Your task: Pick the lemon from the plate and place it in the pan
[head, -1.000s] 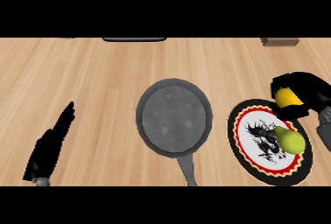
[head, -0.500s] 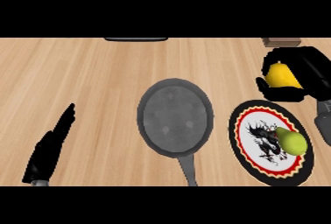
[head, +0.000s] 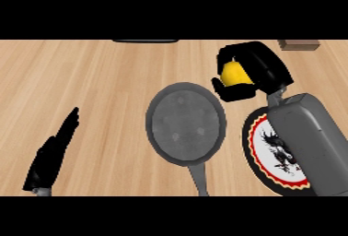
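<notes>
While carried at upper right of frame, lemon (head: 233,74) clasped in curled right hand (head: 255,69), just beyond pan (head: 185,123) rim. To finish well: shift toward frame centre over pan, lower, then release. Plate (head: 262,138) lower right, partly hidden by forearm; left hand (head: 51,154) resting lower left, fingers straight, on tabletop (head: 81,78).

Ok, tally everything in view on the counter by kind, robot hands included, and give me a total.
Pan: 1
Plate: 1, partly hidden under the right forearm
Yellow object: 1, inside the curled right robot hand
Robot hands: 2, counting the left robot hand, open at the lower left
Dark item at the far edge: 1
Brown block: 1
Total: 7
</notes>
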